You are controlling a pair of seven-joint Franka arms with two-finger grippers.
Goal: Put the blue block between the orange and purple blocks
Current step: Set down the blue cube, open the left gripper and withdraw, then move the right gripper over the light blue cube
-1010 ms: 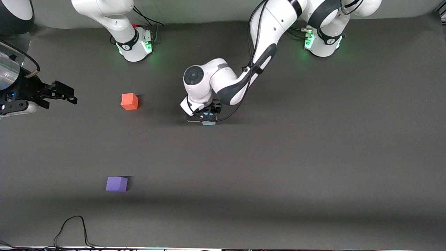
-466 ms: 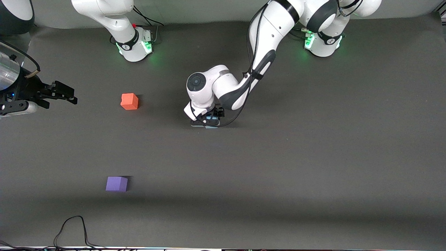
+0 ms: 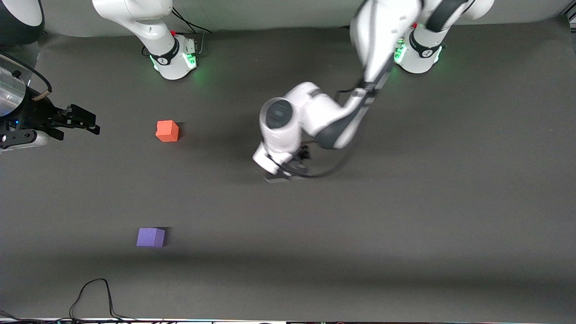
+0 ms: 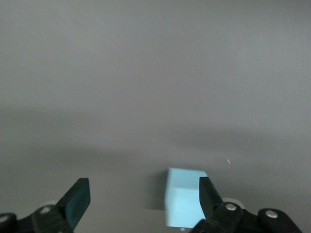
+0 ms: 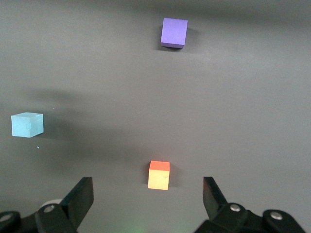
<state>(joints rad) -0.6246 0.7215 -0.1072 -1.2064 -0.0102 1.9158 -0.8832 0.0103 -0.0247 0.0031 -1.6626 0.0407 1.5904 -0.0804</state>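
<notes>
Left end effector (image 4: 141, 204) beside blue block (image 4: 183, 196)

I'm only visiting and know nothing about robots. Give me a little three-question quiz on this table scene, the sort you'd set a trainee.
1. True or false: the left claw, over the table's middle, is shut on the small light-blue foam cube.
2. Fill in: between the orange-red foam cube and the violet-purple foam cube lie ___ cubes.
3. Which cube is nearest the front camera? A orange-red; B violet-purple; C light-blue.
Key: 1 false: it is open, and the cube sits on the dark table mat. 2 no. 3 B.
The right claw waits open at its own end of the table.
</notes>
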